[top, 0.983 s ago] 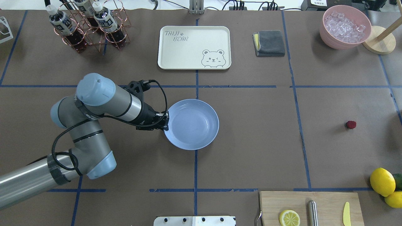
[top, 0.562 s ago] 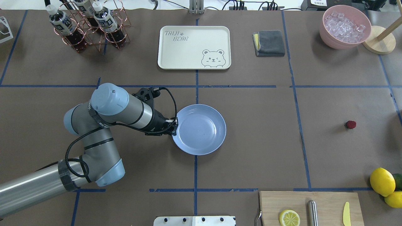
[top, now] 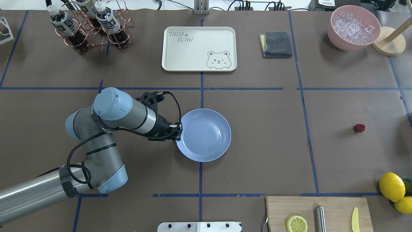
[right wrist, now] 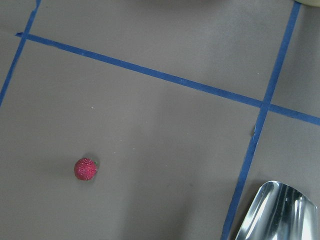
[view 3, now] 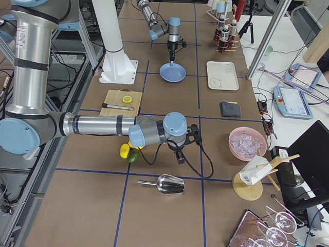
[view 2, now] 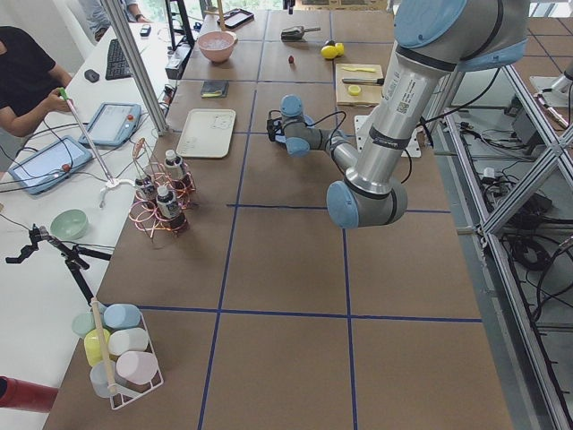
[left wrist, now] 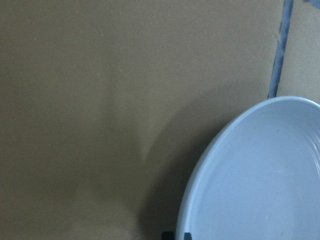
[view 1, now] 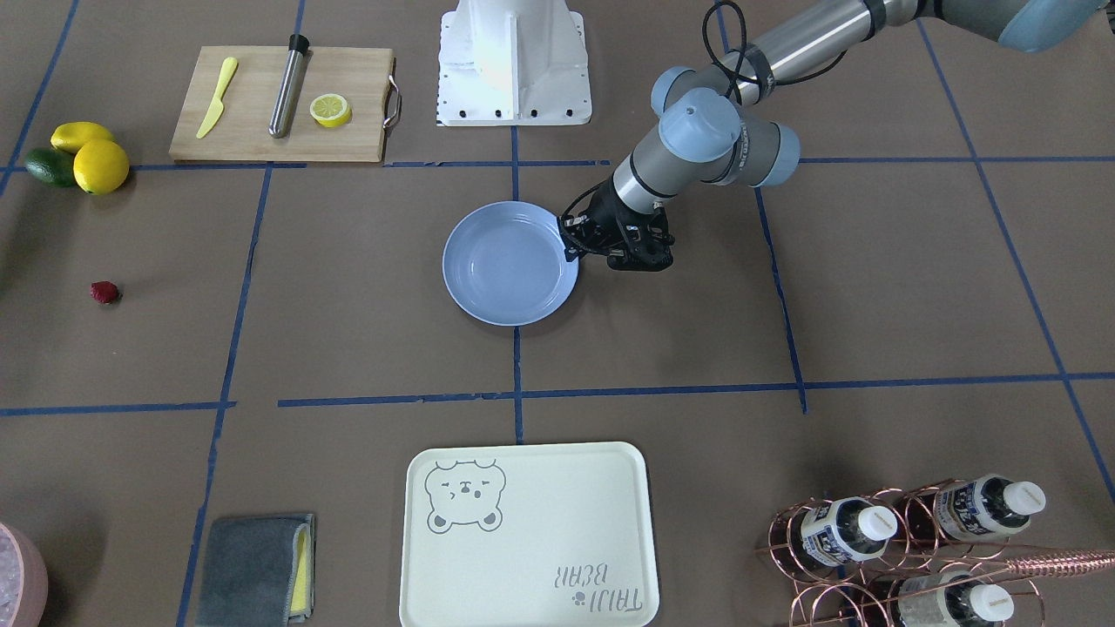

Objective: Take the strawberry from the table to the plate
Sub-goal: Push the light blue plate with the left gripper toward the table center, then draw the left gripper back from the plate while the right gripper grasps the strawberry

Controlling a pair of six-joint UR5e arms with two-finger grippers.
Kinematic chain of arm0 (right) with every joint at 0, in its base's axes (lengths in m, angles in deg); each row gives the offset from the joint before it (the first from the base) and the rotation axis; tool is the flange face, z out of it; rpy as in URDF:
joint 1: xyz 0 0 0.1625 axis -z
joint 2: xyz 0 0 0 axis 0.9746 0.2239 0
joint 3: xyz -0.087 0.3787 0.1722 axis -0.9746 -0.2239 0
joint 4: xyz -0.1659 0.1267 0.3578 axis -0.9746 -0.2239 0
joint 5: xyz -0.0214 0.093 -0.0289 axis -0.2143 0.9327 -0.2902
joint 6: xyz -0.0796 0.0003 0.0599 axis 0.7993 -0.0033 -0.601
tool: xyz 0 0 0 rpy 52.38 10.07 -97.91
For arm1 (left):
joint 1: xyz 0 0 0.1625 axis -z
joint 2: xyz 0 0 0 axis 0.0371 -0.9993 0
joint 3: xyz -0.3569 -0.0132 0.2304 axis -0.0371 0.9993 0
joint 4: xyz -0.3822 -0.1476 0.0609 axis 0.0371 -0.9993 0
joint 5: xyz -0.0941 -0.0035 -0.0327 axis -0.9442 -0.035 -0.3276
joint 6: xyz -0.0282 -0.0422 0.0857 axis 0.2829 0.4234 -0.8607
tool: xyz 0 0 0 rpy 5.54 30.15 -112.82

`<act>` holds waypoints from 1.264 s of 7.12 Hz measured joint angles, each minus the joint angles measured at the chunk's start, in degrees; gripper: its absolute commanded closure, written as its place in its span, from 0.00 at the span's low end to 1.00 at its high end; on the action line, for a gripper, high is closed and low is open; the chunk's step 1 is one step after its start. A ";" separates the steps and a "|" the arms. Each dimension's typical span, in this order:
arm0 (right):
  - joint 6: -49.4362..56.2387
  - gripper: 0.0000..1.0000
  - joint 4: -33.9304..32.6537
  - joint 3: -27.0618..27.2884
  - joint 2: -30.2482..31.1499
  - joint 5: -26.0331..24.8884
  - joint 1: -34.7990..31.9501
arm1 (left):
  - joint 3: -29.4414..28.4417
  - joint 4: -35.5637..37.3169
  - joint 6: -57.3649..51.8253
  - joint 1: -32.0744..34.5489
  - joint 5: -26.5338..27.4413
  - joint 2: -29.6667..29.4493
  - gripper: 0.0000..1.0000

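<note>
This is a robotics lab; two industrial arms (view 2: 403, 98) stand on a white pedestal (view 3: 115, 46) beside a long table (top: 257, 145) covered in brown paper and divided by blue tape (top: 201, 180); an aluminium post (view 2: 134, 63) and loose cables (view 2: 528, 251) stand around it; beside it, a person (view 2: 22, 72) sits at a desk (view 2: 36, 242) with tablets (view 2: 45, 166) and a keyboard (view 2: 116, 55).

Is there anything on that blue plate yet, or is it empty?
Empty. The plate shows only bare blue inside; the strawberry lies on the table, well apart from it.
</note>
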 measured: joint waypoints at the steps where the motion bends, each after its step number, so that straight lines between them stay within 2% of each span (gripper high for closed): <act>1: -1.29 0.02 0.08 0.00 -0.02 0.28 0.66 | 0.29 -0.07 0.03 0.00 0.59 0.07 0.03; 2: -5.70 0.05 1.14 0.02 -0.05 0.32 2.28 | 1.35 -0.08 0.11 0.27 1.07 0.19 0.04; 3: -14.67 0.06 5.35 0.02 -0.03 0.07 5.49 | 3.17 0.14 0.09 1.47 1.19 0.50 0.06; 5: -35.39 0.06 17.55 -0.09 0.54 -2.92 14.96 | 6.95 0.64 -0.67 4.35 0.95 2.70 0.06; 6: -40.75 0.07 20.94 -0.25 0.95 -5.42 19.06 | 7.80 0.71 -1.04 5.12 0.92 3.45 0.06; 9: -47.10 0.09 23.08 -2.46 0.33 -10.34 26.69 | 8.26 0.74 -1.23 5.54 1.12 3.86 0.05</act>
